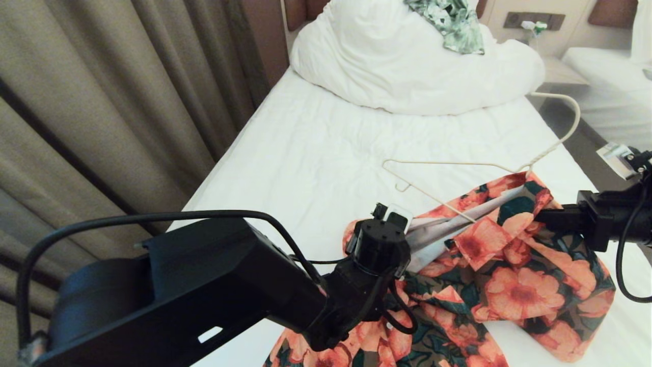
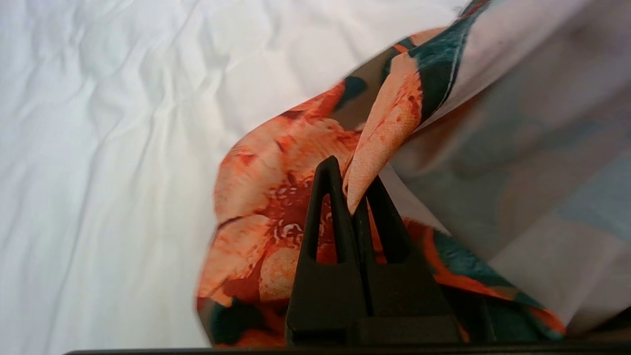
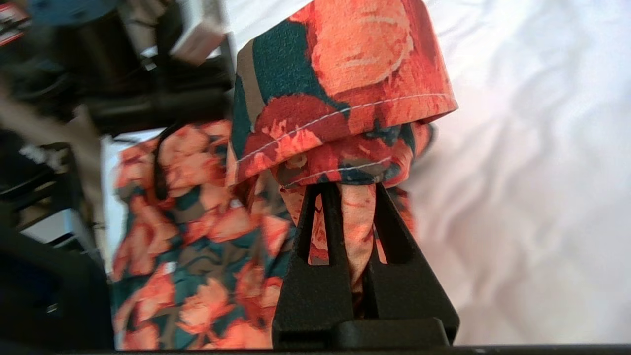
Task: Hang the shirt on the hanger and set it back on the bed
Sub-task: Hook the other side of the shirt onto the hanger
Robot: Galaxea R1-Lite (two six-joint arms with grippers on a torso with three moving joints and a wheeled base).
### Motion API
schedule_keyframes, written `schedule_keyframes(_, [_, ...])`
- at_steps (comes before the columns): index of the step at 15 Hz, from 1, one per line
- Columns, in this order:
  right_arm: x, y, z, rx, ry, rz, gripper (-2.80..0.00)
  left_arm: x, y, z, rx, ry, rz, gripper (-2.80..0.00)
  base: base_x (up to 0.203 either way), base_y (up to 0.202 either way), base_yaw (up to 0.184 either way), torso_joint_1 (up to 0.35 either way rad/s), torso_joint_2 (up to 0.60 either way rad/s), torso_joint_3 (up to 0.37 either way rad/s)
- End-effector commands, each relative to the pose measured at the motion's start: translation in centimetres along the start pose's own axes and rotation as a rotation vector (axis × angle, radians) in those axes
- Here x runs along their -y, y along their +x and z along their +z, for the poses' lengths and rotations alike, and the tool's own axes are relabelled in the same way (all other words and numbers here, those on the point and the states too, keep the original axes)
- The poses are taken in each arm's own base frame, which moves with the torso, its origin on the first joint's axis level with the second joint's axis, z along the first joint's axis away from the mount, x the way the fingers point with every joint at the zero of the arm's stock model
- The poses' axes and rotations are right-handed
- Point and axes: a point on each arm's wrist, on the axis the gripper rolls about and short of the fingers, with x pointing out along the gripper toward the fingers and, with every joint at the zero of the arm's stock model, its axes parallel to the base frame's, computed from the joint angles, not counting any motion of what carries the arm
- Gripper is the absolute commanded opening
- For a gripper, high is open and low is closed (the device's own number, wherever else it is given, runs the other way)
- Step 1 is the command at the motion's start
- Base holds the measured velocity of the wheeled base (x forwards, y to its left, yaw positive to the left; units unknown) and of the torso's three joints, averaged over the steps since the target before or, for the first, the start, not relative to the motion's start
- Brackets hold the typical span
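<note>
A: What's nearest you?
B: Your left gripper (image 2: 351,197), clamped tight on a folded edge of the shirt (image 1: 509,275).
A: Right side?
B: Your right gripper (image 3: 351,207) pinches bunched shirt collar, closed on it.
A: Hanger?
B: The hanger (image 1: 448,163) has one arm inside the shirt's collar, hook pointing away over the bed (image 1: 305,153).
A: Further back?
B: White duvet (image 1: 407,66), leafy green garment (image 1: 453,23) on top.
</note>
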Motion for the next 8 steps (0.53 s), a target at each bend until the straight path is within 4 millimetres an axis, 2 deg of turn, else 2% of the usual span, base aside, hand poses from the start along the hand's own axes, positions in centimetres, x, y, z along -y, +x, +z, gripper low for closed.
schedule_keyframes(1, [-0.6, -0.2, 0.1, 0.014, -0.006, 0.034, -2.8, -1.3, 0.1, 0.3, -0.005, -0.02, 0.021, -2.8, 0.0, 0.0, 0.0, 0.0, 0.0, 0.0])
schedule_keyframes(3, [-0.8, -0.1, 0.1, 0.022, -0.003, 0.063, -2.8, -2.6, 0.5, -0.2, -0.055, -0.038, 0.032, -2.8, 0.0, 0.0, 0.0, 0.0, 0.0, 0.0])
schedule_keyframes(8, [-1.0, -0.1, 0.0, 0.038, 0.002, 0.113, -2.8, -6.5, 0.4, 1.1, -0.118, -0.121, 0.026, -2.8, 0.0, 0.0, 0.0, 0.0, 0.0, 0.0])
